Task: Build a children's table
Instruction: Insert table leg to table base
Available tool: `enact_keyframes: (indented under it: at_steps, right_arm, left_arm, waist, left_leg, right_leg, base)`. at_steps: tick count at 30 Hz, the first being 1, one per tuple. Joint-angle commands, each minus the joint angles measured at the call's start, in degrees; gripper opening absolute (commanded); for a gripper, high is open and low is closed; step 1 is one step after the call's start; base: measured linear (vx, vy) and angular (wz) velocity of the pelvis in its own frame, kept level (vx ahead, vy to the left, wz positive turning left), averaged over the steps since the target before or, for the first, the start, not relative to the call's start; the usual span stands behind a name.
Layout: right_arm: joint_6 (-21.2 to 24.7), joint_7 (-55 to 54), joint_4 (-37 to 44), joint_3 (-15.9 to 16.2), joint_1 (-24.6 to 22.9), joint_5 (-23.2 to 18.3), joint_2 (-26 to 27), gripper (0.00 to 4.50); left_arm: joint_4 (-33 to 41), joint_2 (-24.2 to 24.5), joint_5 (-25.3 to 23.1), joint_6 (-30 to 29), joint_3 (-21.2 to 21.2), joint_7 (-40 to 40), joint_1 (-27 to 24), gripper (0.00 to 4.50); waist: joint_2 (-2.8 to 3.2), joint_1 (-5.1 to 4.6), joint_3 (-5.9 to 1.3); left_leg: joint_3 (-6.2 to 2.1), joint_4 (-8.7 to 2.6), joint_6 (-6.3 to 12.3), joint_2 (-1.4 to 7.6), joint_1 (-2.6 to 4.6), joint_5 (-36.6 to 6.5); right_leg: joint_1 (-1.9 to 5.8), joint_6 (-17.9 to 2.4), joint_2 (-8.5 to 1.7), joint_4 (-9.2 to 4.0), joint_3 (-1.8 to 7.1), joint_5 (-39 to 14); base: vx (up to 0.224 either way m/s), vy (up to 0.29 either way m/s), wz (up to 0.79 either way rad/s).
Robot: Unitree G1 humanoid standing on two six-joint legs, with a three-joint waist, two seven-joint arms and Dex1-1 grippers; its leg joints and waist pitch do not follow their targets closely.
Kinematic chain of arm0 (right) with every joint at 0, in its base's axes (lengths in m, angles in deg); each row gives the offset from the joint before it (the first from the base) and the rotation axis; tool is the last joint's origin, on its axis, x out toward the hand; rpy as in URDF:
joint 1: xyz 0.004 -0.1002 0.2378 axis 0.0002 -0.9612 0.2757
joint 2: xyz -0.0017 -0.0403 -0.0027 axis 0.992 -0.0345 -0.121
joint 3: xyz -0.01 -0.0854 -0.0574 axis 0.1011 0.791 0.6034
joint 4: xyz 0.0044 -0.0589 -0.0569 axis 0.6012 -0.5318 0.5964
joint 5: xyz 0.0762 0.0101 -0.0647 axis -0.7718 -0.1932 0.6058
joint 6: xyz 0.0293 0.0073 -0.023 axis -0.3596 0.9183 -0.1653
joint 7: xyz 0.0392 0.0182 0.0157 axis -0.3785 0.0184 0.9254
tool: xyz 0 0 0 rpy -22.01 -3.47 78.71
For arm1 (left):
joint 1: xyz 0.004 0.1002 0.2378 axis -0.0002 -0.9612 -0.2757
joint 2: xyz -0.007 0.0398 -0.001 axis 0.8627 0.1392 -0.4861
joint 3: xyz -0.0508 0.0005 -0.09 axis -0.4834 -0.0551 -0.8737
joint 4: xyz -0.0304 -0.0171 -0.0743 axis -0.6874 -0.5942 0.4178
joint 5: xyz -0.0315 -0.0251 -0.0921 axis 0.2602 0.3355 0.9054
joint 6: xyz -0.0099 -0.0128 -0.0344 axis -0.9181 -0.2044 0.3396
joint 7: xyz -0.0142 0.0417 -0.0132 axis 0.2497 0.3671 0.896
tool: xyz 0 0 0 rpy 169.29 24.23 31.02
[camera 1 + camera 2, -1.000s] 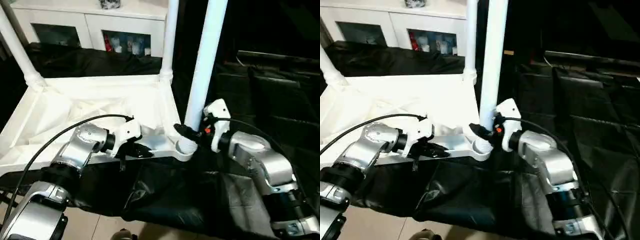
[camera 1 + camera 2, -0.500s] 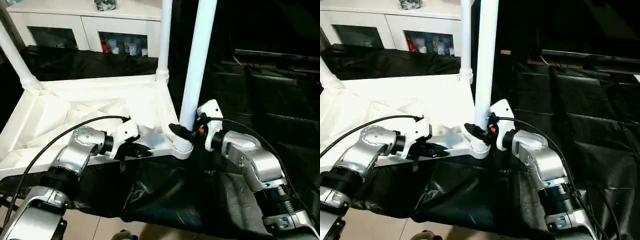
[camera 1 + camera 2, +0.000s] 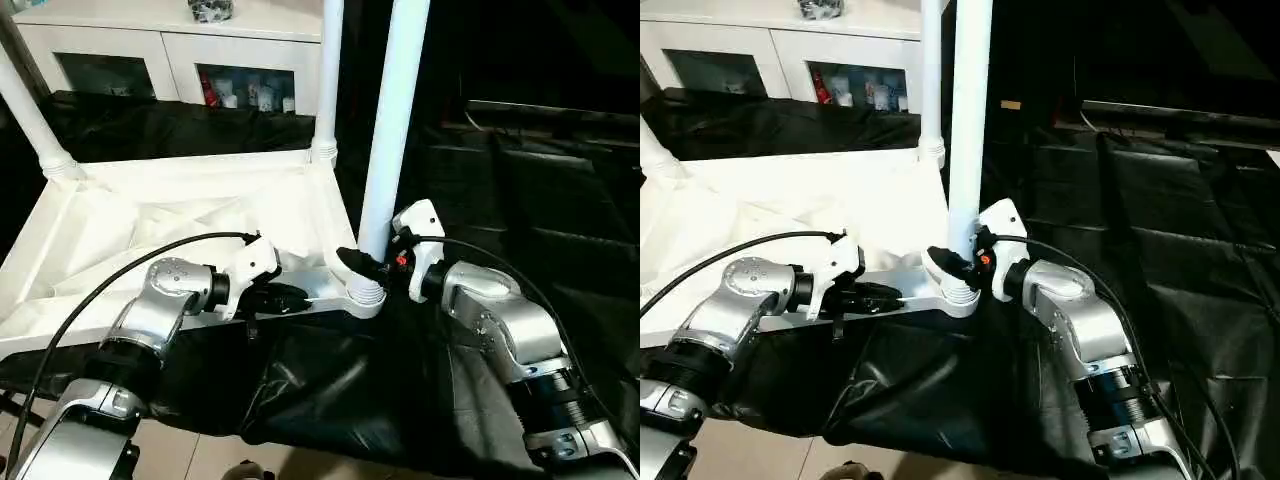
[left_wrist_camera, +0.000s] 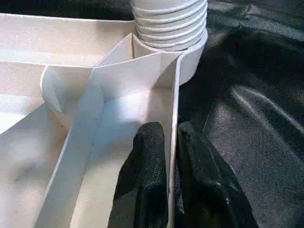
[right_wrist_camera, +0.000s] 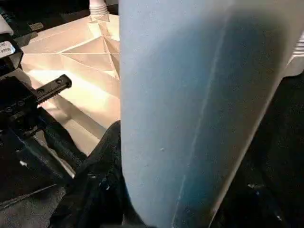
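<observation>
The white tabletop [image 3: 150, 215] lies upside down on black sheeting, ribbed underside up. Three white legs stand upright in its corner sockets: far left [image 3: 35, 115], far right [image 3: 327, 75] and near right [image 3: 392, 120]. My left gripper [image 3: 292, 297] is shut on the thin near rim [image 4: 176, 80], just short of the near-right socket [image 4: 190, 57]. Its black fingers [image 4: 147, 166] clamp that wall from both sides. At the near-right leg's base, just above the ribbed collar [image 3: 368, 290], my right gripper [image 3: 362, 264] is shut on the tube [image 5: 190, 109].
A white cabinet with glass-fronted doors [image 3: 170, 50] stands behind the tabletop. Black sheeting [image 3: 520, 180] covers the surface to the right and hangs over the near edge. A black cable [image 3: 120, 268] loops from my left arm across the tabletop. Pale floor [image 3: 200, 455] lies below.
The head camera has shifted. My left gripper has slid a little along the near rim toward the corner socket. The right gripper keeps its hold on the leg.
</observation>
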Motion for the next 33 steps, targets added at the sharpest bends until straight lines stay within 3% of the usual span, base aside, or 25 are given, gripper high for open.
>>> enact_keyframes:
  at_steps: [1,4,8,15,16,22,28,33]
  right_arm:
    - [-0.3,0.1,-0.7,0.5,0.3,0.9,0.2,1.88]
    - [-0.4,0.2,-0.7,0.5,0.3,0.9,0.1,1.88]
    - [-0.5,0.4,-1.0,0.6,0.5,1.0,-0.1,1.88]
    - [-0.8,0.3,-1.6,0.7,0.8,1.3,0.1,1.88]
    - [-0.8,0.3,-1.7,0.7,0.9,1.3,0.1,1.88]
    - [-1.0,0.3,-1.8,0.7,1.0,1.4,0.1,1.88]
    - [-1.2,0.2,-2.1,0.7,1.1,1.5,0.1,1.88]
    - [-1.5,0.3,-2.5,0.8,1.1,1.5,0.1,1.88]
  left_arm:
    - [-1.1,0.2,-0.6,-0.8,0.9,-0.1,-0.4,0.21]
    - [-1.3,0.5,-1.2,-0.6,1.4,0.0,-0.4,0.01]
    - [-1.2,2.4,-3.9,0.8,3.8,1.1,-0.7,0.00]
    - [-1.7,2.5,-4.0,0.3,3.7,0.8,-0.2,0.00]
    - [-1.9,2.3,-3.4,-0.4,3.5,1.0,0.1,0.45]
    - [-2.4,2.3,-3.4,0.9,3.5,0.2,0.5,0.59]
    - [-2.5,2.3,-2.9,0.1,3.2,0.8,0.7,0.08]
    - [-2.6,2.2,-2.0,-0.5,2.7,1.2,0.9,0.03]
  waist:
    - [-0.20,0.19,-3.61]
    - [-0.19,0.13,-3.67]
    - [-0.20,-0.06,-3.74]
    - [-0.29,-0.13,-3.75]
    - [-0.26,-0.19,-3.70]
    - [-0.22,-0.15,-3.63]
    - [-0.25,-0.12,-3.68]
    - [-0.22,-0.11,-3.66]
  left_leg:
    - [-1.25,-4.90,-0.84,2.99,0.67,-12.6]
    - [-1.29,-4.92,-0.90,3.04,0.65,-12.4]
    - [-1.28,-5.02,-0.82,3.07,0.66,-12.1]
    - [-1.17,-5.13,-0.94,3.09,0.91,-12.2]
    - [-1.16,-5.15,-1.14,3.07,0.93,-12.7]
    - [-1.21,-5.23,-1.35,3.07,1.05,-13.7]
    - [-1.27,-5.31,-1.37,3.13,0.98,-13.4]
    - [-1.25,-5.32,-1.28,3.14,1.02,-13.5]
  right_leg:
    - [2.38,-10.0,-5.23,-5.63,3.05,-16.4]
    - [2.44,-10.0,-5.25,-5.55,3.05,-15.9]
    - [2.49,-10.5,-5.19,-5.43,3.01,-13.9]
    - [2.63,-11.1,-5.23,-5.50,2.96,-13.1]
    - [2.61,-11.0,-5.22,-5.59,2.99,-14.0]
    - [2.50,-10.6,-5.26,-5.86,3.03,-15.9]
    - [2.56,-10.4,-5.29,-5.83,3.02,-15.9]
    - [2.49,-10.8,-5.29,-5.80,3.00,-15.4]
  base:
    - [0.000,0.000,0.00]
    - [0.000,0.000,0.00]
    - [0.000,0.000,0.00]
    - [0.000,0.000,0.00]
    - [0.000,0.000,0.00]
    - [0.000,0.000,0.00]
    - [0.000,0.000,0.00]
    - [0.000,0.000,0.00]
